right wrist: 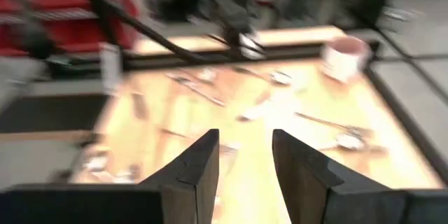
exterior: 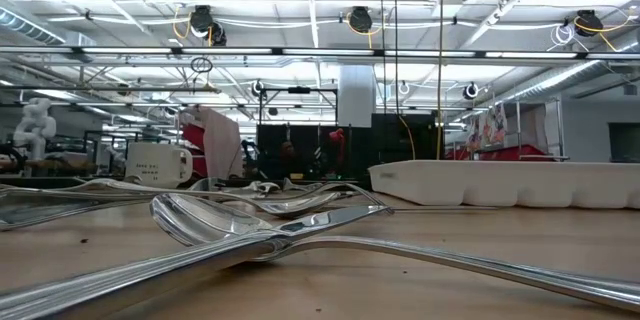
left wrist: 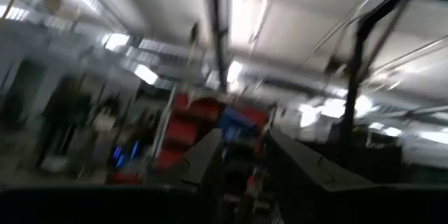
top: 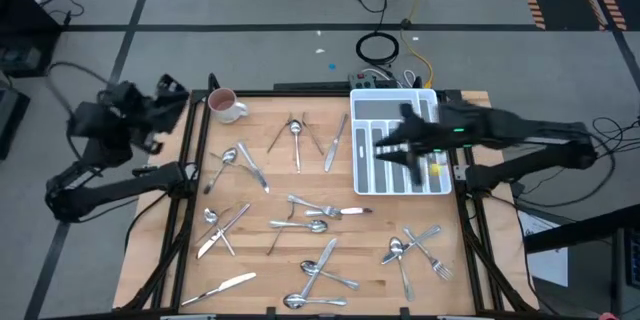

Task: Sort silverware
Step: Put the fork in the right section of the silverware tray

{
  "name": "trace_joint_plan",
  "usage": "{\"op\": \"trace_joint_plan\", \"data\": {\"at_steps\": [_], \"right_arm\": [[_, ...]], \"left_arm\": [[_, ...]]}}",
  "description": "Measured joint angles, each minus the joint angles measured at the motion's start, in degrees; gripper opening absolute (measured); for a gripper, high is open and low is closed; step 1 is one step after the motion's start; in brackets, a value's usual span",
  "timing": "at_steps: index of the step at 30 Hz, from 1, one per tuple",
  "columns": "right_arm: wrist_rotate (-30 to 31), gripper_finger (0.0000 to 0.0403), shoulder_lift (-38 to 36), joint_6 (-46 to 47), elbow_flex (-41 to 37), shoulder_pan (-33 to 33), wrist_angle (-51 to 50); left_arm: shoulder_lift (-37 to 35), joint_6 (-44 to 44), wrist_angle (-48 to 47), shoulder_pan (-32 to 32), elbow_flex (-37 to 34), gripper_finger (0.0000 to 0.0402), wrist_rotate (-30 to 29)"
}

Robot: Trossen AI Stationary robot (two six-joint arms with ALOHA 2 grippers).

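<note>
Right pincer (top: 392, 148) is hovering over the white tray (top: 362, 175) at the counter's 2 o'clock, fingers parted, gripping nothing visible. The silverware (top: 318, 226) is lying scattered on the counter (top: 260, 245), mostly toward 8 o'clock from it, long axes pointing every way. Left pincer (top: 170, 95) is in motion off the 10 o'clock edge, parted too, empty. Right arm judged nearer. The low view is showing spoons and a knife up close, neither arm.

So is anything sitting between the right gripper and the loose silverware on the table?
Nothing visible blocks it. The right gripper hangs open and empty over the white tray, and the silverware lies scattered on open wood beside the tray. The mug sits off in the far corner.
</note>
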Motion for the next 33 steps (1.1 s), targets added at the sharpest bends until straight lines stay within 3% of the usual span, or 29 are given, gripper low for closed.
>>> {"op": "trace_joint_plan", "data": {"at_steps": [6, 12, 15, 19, 24, 33], "right_arm": [[-0.7, 0.0141, 12.6, -1.6, 0.7, -4.3, 0.3], [-2.7, 0.0216, 22.6, -1.5, 2.7, -6.6, 9.1], [3.8, 0.0262, 27.2, -1.1, 4.3, -7.7, 12.8], [12.4, 0.0301, 33.1, 4.4, 9.2, -10.4, 9.9], [14.0, 0.0305, 40.3, 12.6, 14.9, -12.9, 5.4], [8.3, 0.0299, 49.9, 16.5, 16.8, -13.2, 4.3]], "left_arm": [[2.8, 1.3, -13.5, 0.0, 1.5, 0.0118, -0.9], [2.7, 2.7, -21.1, 0.1, 1.6, 0.0118, -5.6], [2.6, 2.7, -26.4, 0.1, 1.6, 0.0118, -12.1], [2.6, 1.0, -32.2, 0.1, 1.6, 0.0118, -18.0], [2.5, -1.8, -37.4, 0.1, 1.6, 0.0118, -21.6], [2.5, -1.9, -39.4, 0.1, 1.6, 0.0118, -21.6]]}}
